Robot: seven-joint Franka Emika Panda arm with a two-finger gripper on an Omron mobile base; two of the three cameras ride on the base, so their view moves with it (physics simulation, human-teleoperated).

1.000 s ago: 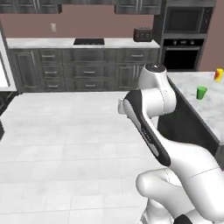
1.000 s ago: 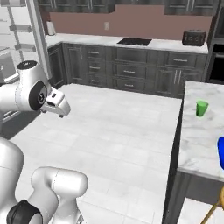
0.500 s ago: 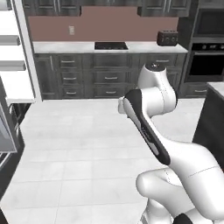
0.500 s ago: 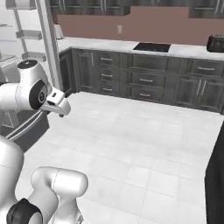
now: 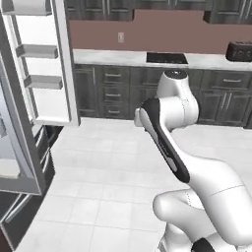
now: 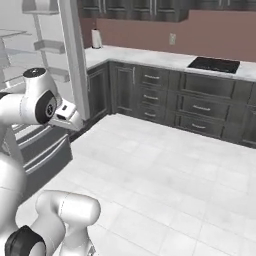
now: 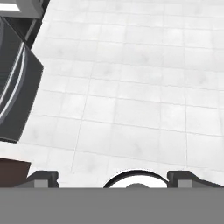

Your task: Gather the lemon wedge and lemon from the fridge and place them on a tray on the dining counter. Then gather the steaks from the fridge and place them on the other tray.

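Note:
The fridge (image 5: 19, 147) stands open at the left edge, its door (image 5: 47, 74) swung out with white shelves on the inside. In the right base view the fridge (image 6: 30, 75) rises behind my arm. No lemon, lemon wedge, steaks or trays are in view. My gripper (image 6: 69, 116) hangs in mid-air over the floor, pointing down. In the hand view the gripper (image 7: 114, 178) is open, one dark fingertip (image 7: 41, 177) at each side and a round white thing with a black rim between them, floor tiles beyond. The fridge's dark lower drawer (image 7: 17, 87) lies at the left of that view.
Dark cabinets (image 5: 113, 88) under a pale counter (image 6: 150, 57) line the back wall, with a cooktop (image 5: 167, 58) and a toaster (image 5: 240, 50). A paper towel roll (image 6: 96, 38) stands by the fridge. White tiled floor (image 5: 98, 167) stretches between me and the cabinets.
The whole picture has swung as the base turned left: the dining counter and wall oven slid out of view and the open fridge came in. The gripper stays open.

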